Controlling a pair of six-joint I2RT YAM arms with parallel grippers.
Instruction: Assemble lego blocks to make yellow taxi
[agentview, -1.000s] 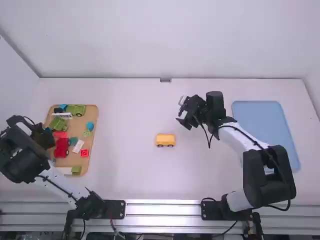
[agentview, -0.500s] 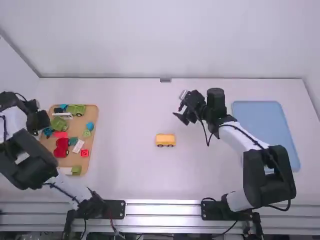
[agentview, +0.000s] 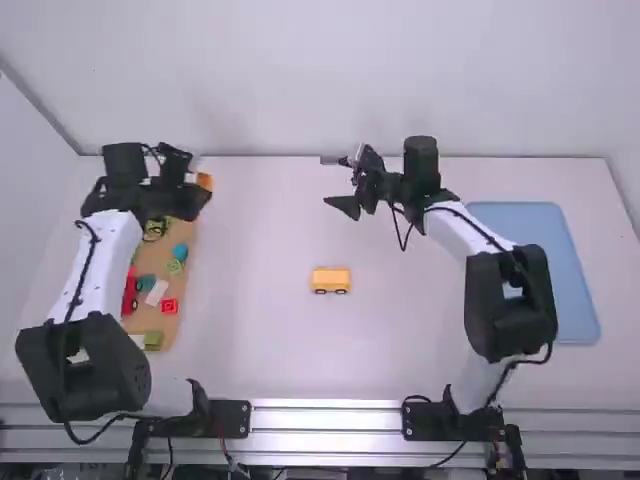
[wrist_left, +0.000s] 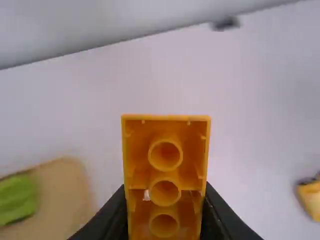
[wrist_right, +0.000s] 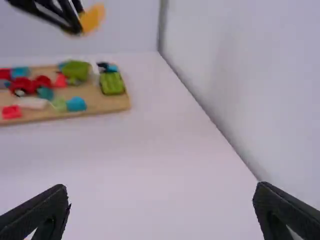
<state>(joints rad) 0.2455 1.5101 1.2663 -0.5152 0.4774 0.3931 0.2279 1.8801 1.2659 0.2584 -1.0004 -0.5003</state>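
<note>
1. Nearest you, the yellow wheeled block (agentview: 331, 278) sits on the table (agentview: 260, 335).
2. Toward its ten o'clock, your left gripper (agentview: 200, 190) pinches an orange block (wrist_left: 166, 175).
3. Toward its twelve o'clock, your right gripper (agentview: 342, 184) has its fingers spread.

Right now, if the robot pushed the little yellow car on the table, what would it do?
The yellow car would probably roll if pushed along its length, since it stands on wheels. It looks stiff, with straight, boxy sides, and, being low, probably wouldn't tip easily.
</note>
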